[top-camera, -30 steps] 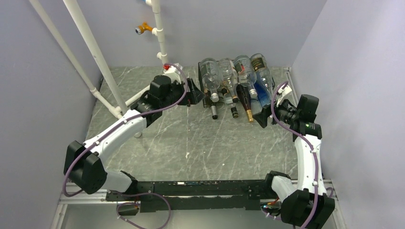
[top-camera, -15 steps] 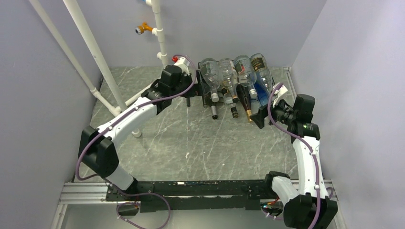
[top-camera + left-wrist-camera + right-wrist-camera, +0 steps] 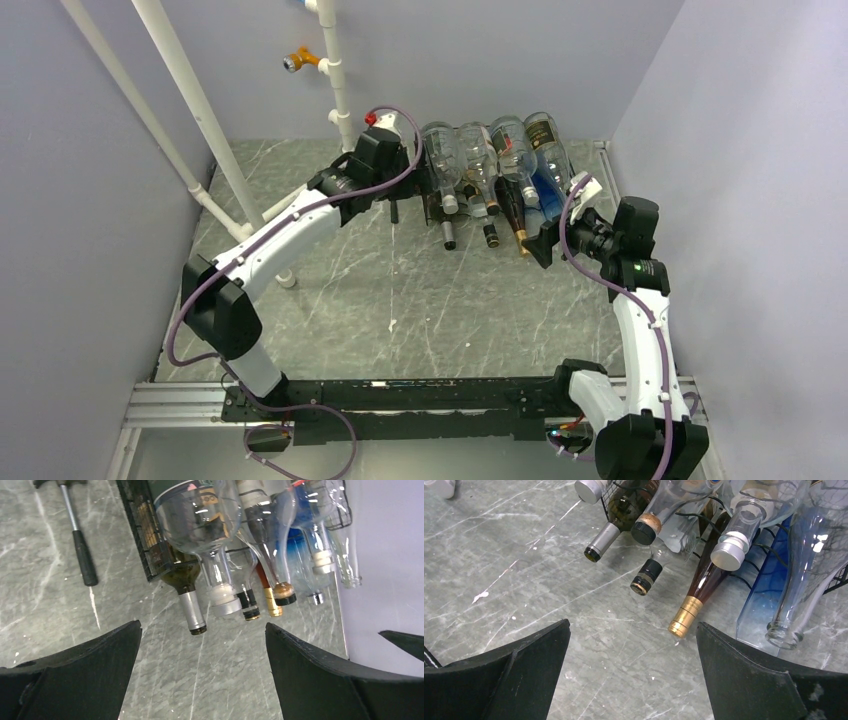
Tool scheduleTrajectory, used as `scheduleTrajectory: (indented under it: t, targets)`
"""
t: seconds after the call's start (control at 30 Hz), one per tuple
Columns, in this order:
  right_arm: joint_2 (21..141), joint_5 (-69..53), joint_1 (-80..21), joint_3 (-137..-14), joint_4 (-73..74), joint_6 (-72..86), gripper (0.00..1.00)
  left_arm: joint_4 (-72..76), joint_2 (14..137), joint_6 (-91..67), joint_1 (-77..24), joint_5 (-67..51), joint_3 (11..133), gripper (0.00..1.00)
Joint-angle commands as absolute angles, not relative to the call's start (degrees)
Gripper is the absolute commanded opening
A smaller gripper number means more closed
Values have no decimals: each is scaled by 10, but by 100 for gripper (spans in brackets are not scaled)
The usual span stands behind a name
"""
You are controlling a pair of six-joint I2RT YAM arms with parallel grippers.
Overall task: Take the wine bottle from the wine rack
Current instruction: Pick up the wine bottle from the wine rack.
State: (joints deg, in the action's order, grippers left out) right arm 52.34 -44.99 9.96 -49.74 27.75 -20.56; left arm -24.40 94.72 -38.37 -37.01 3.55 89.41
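The wine rack stands at the far side of the table, right of centre. All of its bottles lie in the wire tiers with their necks pointing toward the arms. None is lifted or gripped, so the removal itself is not yet begun.

The left gripper hovers in front of the rack's left end, jaws spread wide and empty. A dark green bottle with a silver capsule lies ahead of it. The right gripper faces the rack's right end, equally wide and empty, near a gold-capped bottle.

What seems left is to settle on one bottle, close on its neck and draw it clear of the wires.
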Motion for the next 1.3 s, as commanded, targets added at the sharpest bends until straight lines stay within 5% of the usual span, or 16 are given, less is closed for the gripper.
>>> scheduleTrajectory:
  t: [0.0, 0.63, 1.27]
  targets:
    - [516, -446, 97, -495, 253, -201, 100, -291, 955, -412, -382, 110, 932, 99]
    - [543, -394, 110, -479, 240, -215, 100, -251, 1011, -278, -384, 32, 1009, 99]
    - [510, -401, 84, -482, 247, -217, 100, -389, 1108, -465, -458, 277, 1108, 90]
